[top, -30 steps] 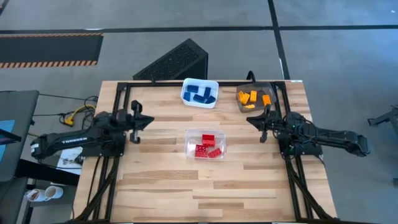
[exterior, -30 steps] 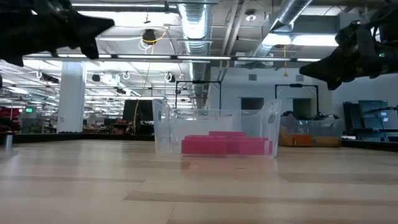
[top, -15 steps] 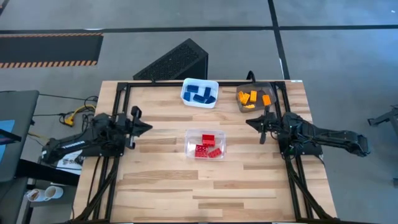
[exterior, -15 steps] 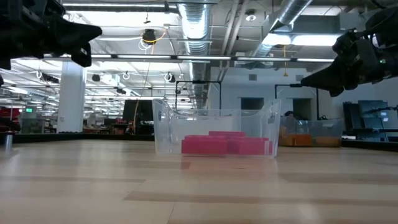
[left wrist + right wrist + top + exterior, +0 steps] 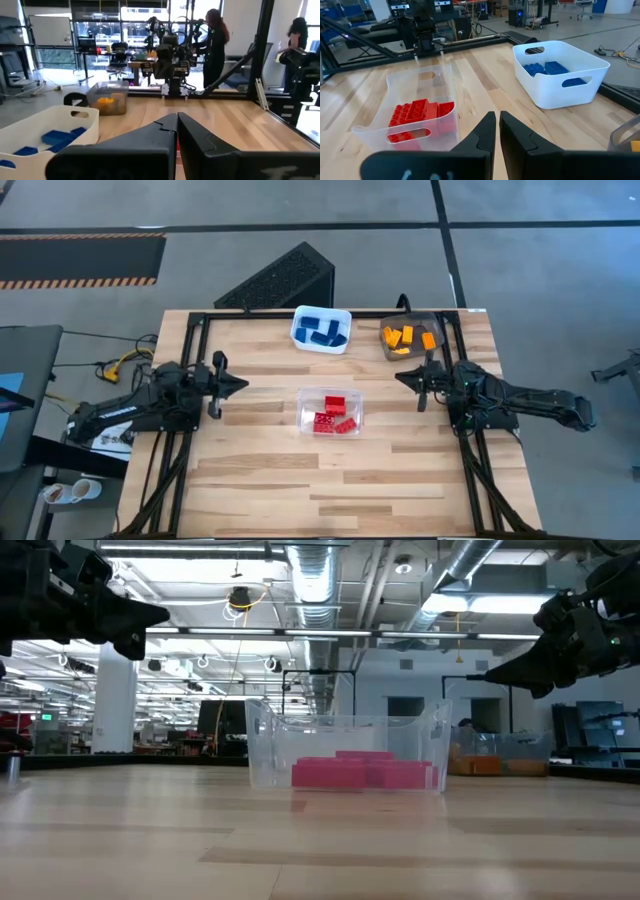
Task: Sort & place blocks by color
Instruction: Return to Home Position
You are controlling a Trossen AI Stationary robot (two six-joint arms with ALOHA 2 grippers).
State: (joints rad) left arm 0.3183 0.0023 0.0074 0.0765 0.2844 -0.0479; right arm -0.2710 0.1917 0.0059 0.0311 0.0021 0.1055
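Sorting is looking finished: red blocks (image 5: 332, 416) are lying in the clear bin (image 5: 304, 408) at mid-table, blue blocks (image 5: 322, 330) in the white bin (image 5: 298, 333) at the far edge, and orange blocks (image 5: 403, 337) in the dark bin (image 5: 386, 350) beside it. No block is showing outside a bin.

The left gripper (image 5: 240, 383) is hanging above the table's (image 5: 260, 470) left side, fingers together and empty, pointing toward the clear bin. The right gripper (image 5: 398, 376) is hanging above the right side, near the dark bin, fingers likewise together and empty.

Step in hand, as judged: parking both arms.

Notes for doing it well:
- Each arm should be drawing back along its own side, well above the bin rims.
- The right arm is sitting nearest a bin, so it should be moving away from the dark bin before any swing.
- Fingers are best left together, and motion slow, so that nothing is jolting the bins.
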